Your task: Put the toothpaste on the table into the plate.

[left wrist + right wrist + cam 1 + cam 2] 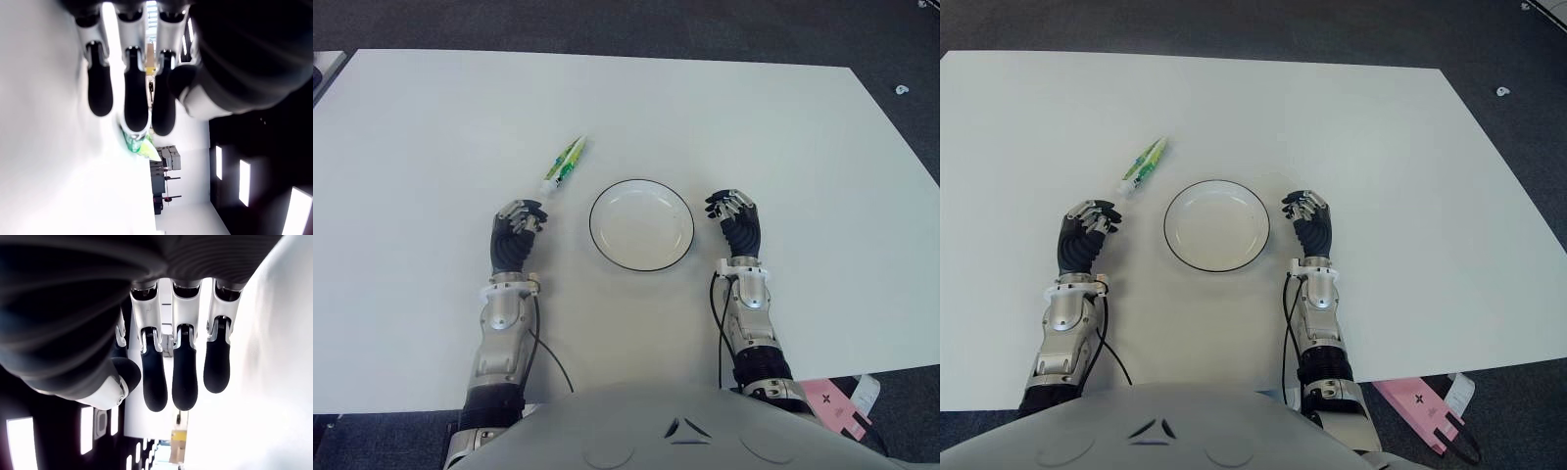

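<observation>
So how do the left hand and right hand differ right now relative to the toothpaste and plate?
The left hand shows left of the plate, just short of the toothpaste; the right hand shows right of the plate, far from the toothpaste. The toothpaste shows beyond the left hand's fingers in its wrist view; the right wrist view shows none. Both hands are open, holding nothing.

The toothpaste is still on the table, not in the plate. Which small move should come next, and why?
Probably the left robot hand should reach forward to the toothpaste. The tube lies just beyond that hand's relaxed, empty fingers, on the table left of the plate. The right robot hand shows right of the plate, also empty.
</observation>
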`<act>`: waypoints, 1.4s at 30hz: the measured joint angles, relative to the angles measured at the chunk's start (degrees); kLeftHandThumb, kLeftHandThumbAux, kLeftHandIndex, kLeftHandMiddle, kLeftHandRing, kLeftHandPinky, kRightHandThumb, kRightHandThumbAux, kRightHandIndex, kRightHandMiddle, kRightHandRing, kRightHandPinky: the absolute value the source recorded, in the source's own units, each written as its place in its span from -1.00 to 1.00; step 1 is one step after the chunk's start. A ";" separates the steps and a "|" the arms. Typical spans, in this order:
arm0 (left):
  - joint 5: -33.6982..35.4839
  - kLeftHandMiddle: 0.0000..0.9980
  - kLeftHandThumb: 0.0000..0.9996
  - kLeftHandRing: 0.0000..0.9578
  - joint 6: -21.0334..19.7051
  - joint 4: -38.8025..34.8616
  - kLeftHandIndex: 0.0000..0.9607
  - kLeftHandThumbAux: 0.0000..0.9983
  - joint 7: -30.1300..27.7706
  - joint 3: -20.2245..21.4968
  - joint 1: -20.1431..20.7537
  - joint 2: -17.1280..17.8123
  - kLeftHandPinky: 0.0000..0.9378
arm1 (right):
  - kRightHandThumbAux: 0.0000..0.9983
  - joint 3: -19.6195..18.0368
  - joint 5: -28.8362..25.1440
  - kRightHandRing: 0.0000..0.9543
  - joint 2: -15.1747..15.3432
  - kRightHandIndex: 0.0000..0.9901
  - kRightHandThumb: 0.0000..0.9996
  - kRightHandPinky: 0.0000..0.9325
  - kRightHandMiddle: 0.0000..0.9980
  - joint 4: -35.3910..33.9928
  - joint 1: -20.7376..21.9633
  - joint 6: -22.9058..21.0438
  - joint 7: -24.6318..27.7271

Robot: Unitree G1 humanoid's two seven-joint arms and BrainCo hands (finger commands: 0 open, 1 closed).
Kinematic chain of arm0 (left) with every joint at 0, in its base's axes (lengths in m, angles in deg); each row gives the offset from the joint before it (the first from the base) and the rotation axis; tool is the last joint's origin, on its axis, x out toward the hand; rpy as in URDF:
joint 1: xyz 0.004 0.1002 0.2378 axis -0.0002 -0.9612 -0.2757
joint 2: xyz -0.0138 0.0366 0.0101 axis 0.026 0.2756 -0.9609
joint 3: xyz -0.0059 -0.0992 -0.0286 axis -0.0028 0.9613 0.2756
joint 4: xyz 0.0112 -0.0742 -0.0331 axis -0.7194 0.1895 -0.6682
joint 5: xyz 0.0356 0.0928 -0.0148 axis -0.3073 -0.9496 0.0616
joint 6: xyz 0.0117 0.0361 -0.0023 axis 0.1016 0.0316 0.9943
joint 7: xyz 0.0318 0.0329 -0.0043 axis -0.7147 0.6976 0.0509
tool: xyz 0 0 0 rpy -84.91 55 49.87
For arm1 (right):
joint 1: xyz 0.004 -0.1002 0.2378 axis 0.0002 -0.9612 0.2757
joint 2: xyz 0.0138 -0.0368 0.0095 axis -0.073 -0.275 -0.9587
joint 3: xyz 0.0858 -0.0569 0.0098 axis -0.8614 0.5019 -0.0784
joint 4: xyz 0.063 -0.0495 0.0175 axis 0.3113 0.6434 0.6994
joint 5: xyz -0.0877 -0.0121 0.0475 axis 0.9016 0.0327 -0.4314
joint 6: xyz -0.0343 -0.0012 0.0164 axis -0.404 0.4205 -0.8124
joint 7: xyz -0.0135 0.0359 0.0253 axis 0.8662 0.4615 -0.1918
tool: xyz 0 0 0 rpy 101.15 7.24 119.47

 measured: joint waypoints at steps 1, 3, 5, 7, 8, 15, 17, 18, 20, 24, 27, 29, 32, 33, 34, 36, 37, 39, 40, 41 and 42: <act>0.00 0.06 0.41 0.11 0.01 0.01 -0.10 0.44 -0.01 -0.04 0.00 0.06 0.15 | 0.46 0.01 0.32 0.08 -0.01 -0.13 0.42 0.09 0.00 -0.06 -0.04 -0.13 -0.22; 0.00 0.07 0.41 0.13 0.05 0.02 -0.10 0.44 -0.17 -0.15 0.00 0.12 0.16 | 0.46 0.02 0.57 0.08 -0.02 -0.13 0.42 0.10 0.00 -0.10 -0.10 -0.17 -0.34; 0.00 0.08 0.41 0.14 0.07 0.02 -0.10 0.44 -0.37 -0.20 -0.02 0.17 0.16 | 0.46 0.02 0.60 0.09 -0.04 -0.13 0.42 0.10 0.00 -0.09 -0.13 -0.17 -0.34; 0.01 0.08 0.41 0.15 0.11 0.03 -0.10 0.44 -0.48 -0.26 -0.03 0.21 0.16 | 0.46 0.01 0.60 0.09 -0.06 -0.13 0.42 0.11 0.01 -0.07 -0.15 -0.17 -0.34; 0.03 0.09 0.41 0.15 0.12 0.03 -0.10 0.44 -0.58 -0.26 -0.03 0.23 0.15 | 0.46 0.00 0.59 0.09 -0.07 -0.13 0.42 0.13 0.01 -0.06 -0.16 -0.16 -0.33; 0.71 0.06 0.41 0.10 0.15 -0.03 -0.10 0.44 -0.82 -0.28 -0.07 0.27 0.08 | 0.46 -0.02 0.50 0.10 -0.11 -0.13 0.42 0.16 0.03 -0.06 -0.22 -0.15 -0.04; 0.88 0.05 0.41 0.08 0.14 -0.12 -0.10 0.44 -0.82 -0.33 -0.14 0.26 0.09 | 0.46 -0.02 0.46 0.10 -0.13 -0.13 0.42 0.16 0.04 -0.08 -0.32 -0.14 0.06; 0.93 0.05 0.41 0.08 0.13 -0.17 -0.10 0.44 -0.82 -0.36 -0.18 0.25 0.09 | 0.46 -0.02 0.45 0.10 -0.15 -0.13 0.42 0.16 0.04 -0.09 -0.39 -0.13 0.12; 0.95 0.05 0.41 0.08 0.10 -0.23 -0.10 0.44 -0.82 -0.40 -0.24 0.24 0.08 | 0.46 -0.02 0.44 0.10 -0.16 -0.13 0.42 0.15 0.03 -0.11 -0.44 -0.10 0.22; 0.96 0.04 0.41 0.07 0.12 -0.23 -0.10 0.44 -0.82 -0.43 -0.26 0.25 0.07 | 0.46 -0.05 0.36 0.09 -0.19 -0.13 0.42 0.13 0.03 -0.09 -0.48 0.05 0.49; 0.94 0.04 0.42 0.07 0.14 -0.23 -0.10 0.44 -0.81 -0.44 -0.27 0.25 0.07 | 0.46 -0.07 0.36 0.09 -0.23 -0.13 0.42 0.12 0.02 -0.07 -0.49 0.12 0.57; 0.90 0.04 0.42 0.07 0.22 -0.23 -0.10 0.44 -0.79 -0.44 -0.26 0.27 0.08 | 0.46 -0.07 0.36 0.09 -0.30 -0.13 0.42 0.13 0.02 -0.09 -0.50 0.13 0.58; -0.27 0.05 0.42 0.08 0.78 -0.14 -0.10 0.44 -0.12 -0.46 -0.09 0.38 0.11 | 0.46 -0.07 0.36 0.09 -0.44 -0.13 0.42 0.14 0.02 -0.14 -0.52 0.12 0.58; -1.03 0.05 0.42 0.09 1.10 -0.06 -0.10 0.44 0.45 -0.46 -0.10 0.51 0.12 | 0.46 -0.08 0.37 0.09 -0.47 -0.13 0.42 0.14 0.02 -0.18 -0.55 0.12 0.57; -1.79 0.05 0.41 0.09 1.33 0.00 -0.10 0.44 0.98 -0.51 -0.09 0.67 0.13 | 0.46 -0.08 0.37 0.09 -0.50 -0.13 0.42 0.14 0.02 -0.21 -0.57 0.12 0.57; -3.94 0.06 0.41 0.10 1.72 0.13 -0.11 0.45 2.34 -0.69 -0.08 1.11 0.14 | 0.46 -0.08 0.38 0.09 -0.56 -0.13 0.42 0.14 0.02 -0.26 -0.59 0.11 0.56; -5.64 0.06 0.41 0.10 1.84 0.18 -0.11 0.45 3.32 -0.80 -0.05 1.40 0.14 | 0.46 -0.07 0.39 0.09 -0.60 -0.13 0.42 0.14 0.02 -0.30 -0.61 0.10 0.53; -9.13 0.06 0.41 0.11 1.89 0.25 -0.11 0.45 5.32 -0.94 -0.02 2.30 0.14 | 0.46 -0.07 0.44 0.09 -0.66 -0.13 0.42 0.14 0.02 -0.37 -0.64 0.08 0.46; -10.80 0.07 0.41 0.12 1.91 0.23 -0.11 0.45 6.31 -0.93 -0.01 2.89 0.15 | 0.46 -0.07 0.46 0.09 -0.67 -0.13 0.42 0.14 0.02 -0.42 -0.65 0.07 0.45; -12.18 0.07 0.41 0.12 1.91 0.22 -0.11 0.45 7.19 -0.94 0.01 3.36 0.15 | 0.46 -0.07 0.47 0.09 -0.68 -0.13 0.42 0.14 0.02 -0.44 -0.66 0.07 0.44; -13.86 0.08 0.41 0.13 1.89 0.11 -0.11 0.45 8.15 -0.92 0.04 3.98 0.16 | 0.46 -0.07 0.48 0.09 -0.68 -0.13 0.42 0.14 0.02 -0.46 -0.66 0.05 0.43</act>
